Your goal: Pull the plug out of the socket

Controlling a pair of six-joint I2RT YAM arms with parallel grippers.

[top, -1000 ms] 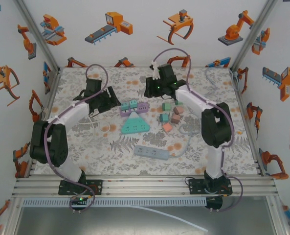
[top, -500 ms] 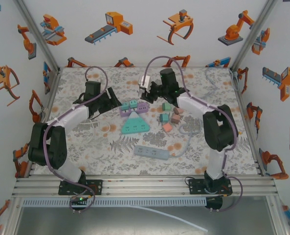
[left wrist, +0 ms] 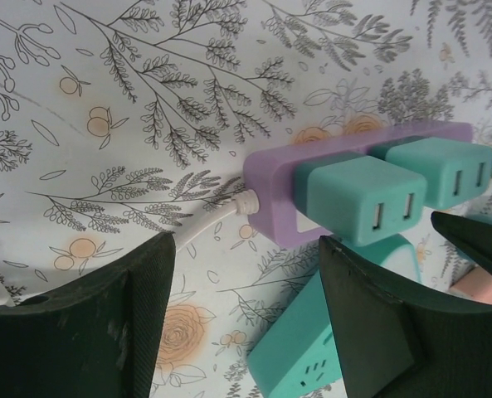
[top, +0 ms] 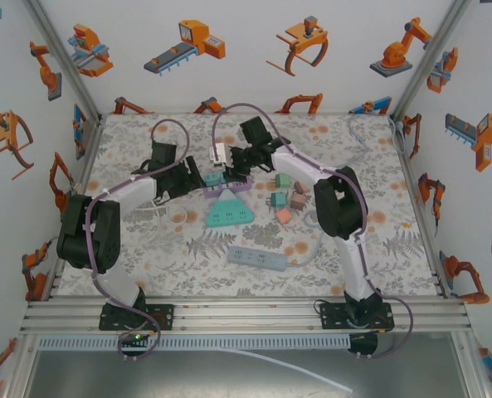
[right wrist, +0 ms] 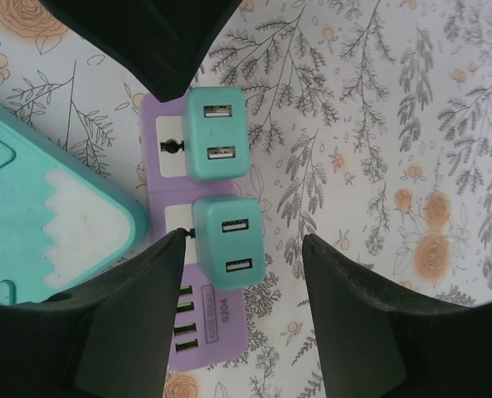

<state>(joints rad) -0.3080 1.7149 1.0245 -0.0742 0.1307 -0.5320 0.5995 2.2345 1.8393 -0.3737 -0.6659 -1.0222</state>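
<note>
Step in hand: judging by the pose, the arms are lining up to grasp one plug and brace the strip; nothing is being pulled yet.
Task thing: the purple power strip [right wrist: 204, 340] is lying flat on the floral tablecloth [right wrist: 378, 124]. It is carrying two plugs, the middle teal charger [right wrist: 227, 242] and the cord-end teal charger [right wrist: 216, 133], and both are looking fully seated.
Right gripper [right wrist: 244, 239]: it is hovering with jaws spread, one finger on each side of the middle teal charger (one pad is looking almost in contact, the other is standing clear).
Left gripper [left wrist: 246, 245]: it is waiting spread wide just beside the strip's cord end, over the white cord [left wrist: 208, 224], pinching nothing.
Doing it well: the right jaws should be centring so that both pads are meeting the charger's flat sides together, low on the body. The pull should then be going straight along the pins, away from the strip's face, without twisting.
Bracing: the left gripper should be pinning the strip's cord end, or the whole strip is likely coming up with the plug.
Watch: the teal triangular socket block [right wrist: 55, 215] is lying just beside the strip, crowding one finger's path.
</note>
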